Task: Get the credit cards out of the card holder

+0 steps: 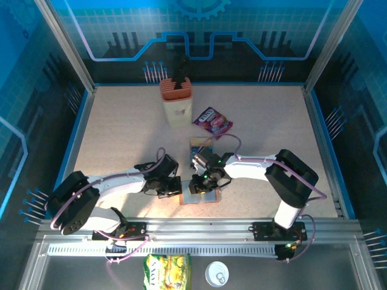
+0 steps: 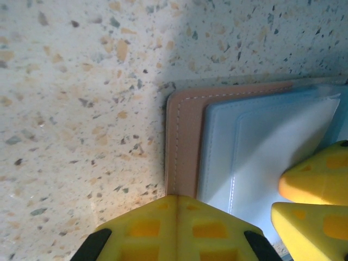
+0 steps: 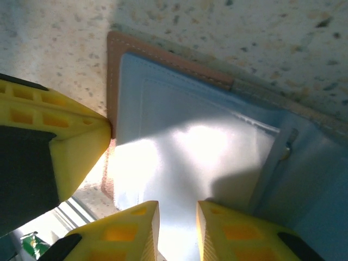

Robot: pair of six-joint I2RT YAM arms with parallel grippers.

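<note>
The salmon-brown card holder (image 1: 204,198) lies open and flat on the speckled table near the front edge. Its pale grey-blue sleeve (image 2: 272,136) faces up. My left gripper (image 1: 178,187) is shut, and its joined tips (image 2: 176,200) press on the holder's salmon border (image 2: 185,136). My right gripper (image 1: 201,183) is open by a narrow gap (image 3: 176,217), with both fingertips resting on the sleeve (image 3: 190,141) and nothing seen between them. A teal item with an orange-yellow band (image 1: 200,145) lies on the table just behind the holder. Whether any cards sit inside the sleeves cannot be made out.
A purple snack packet (image 1: 213,121) lies behind the teal item, and a tan upright block (image 1: 176,99) stands further back. The metal front rail (image 1: 211,226) runs just in front of the holder. Beyond it sit a yellow packet (image 1: 166,269) and a white lid (image 1: 216,273).
</note>
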